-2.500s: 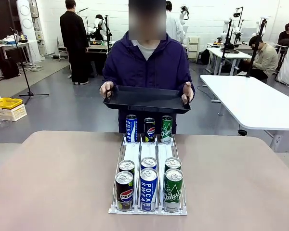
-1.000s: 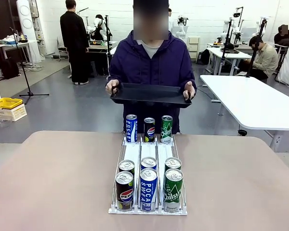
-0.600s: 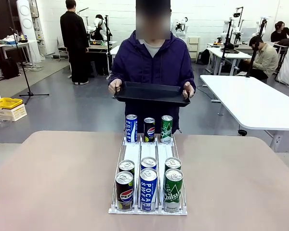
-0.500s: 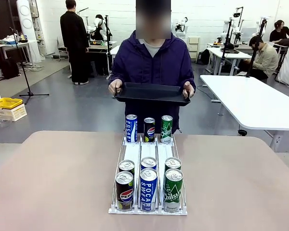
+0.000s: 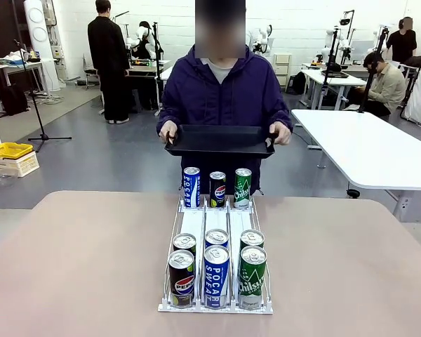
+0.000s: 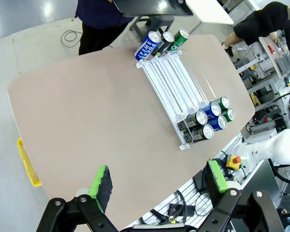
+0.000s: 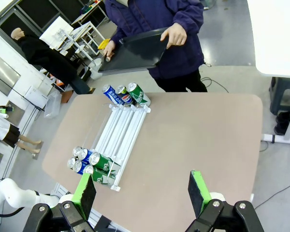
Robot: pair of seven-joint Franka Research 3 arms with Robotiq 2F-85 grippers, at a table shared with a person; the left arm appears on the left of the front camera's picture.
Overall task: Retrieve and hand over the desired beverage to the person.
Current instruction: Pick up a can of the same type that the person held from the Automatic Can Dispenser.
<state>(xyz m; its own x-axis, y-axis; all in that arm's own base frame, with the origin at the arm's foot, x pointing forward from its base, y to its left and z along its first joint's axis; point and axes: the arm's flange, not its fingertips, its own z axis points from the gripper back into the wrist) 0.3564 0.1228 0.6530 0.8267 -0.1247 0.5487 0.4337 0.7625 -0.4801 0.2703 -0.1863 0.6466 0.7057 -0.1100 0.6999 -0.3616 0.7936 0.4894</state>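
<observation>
The person (image 5: 221, 91) in a dark navy-purple hooded jacket stands at the table's far side, holding a black tray (image 5: 219, 140) in both hands above the far cans. A clear three-lane rack (image 5: 216, 219) runs down the table's middle. At its far end stand a blue Pocari can (image 5: 191, 187), a black Pepsi can (image 5: 217, 189) and a green Chilsung can (image 5: 243, 187). At the near end are two rows: Pepsi (image 5: 181, 279), Pocari (image 5: 216, 276), Chilsung (image 5: 252, 277). My left gripper (image 6: 158, 178) and right gripper (image 7: 142, 187) hang open, high above the table, holding nothing.
The tan table (image 5: 77, 267) has rounded corners and wide bare areas on both sides of the rack. A white table (image 5: 372, 151) stands beyond it at right. Other people stand and sit in the background. A yellow crate (image 5: 9, 150) is on the floor at left.
The person still holds the tray at about the same height, with both hands at its ends. The cans and rack have not moved.
</observation>
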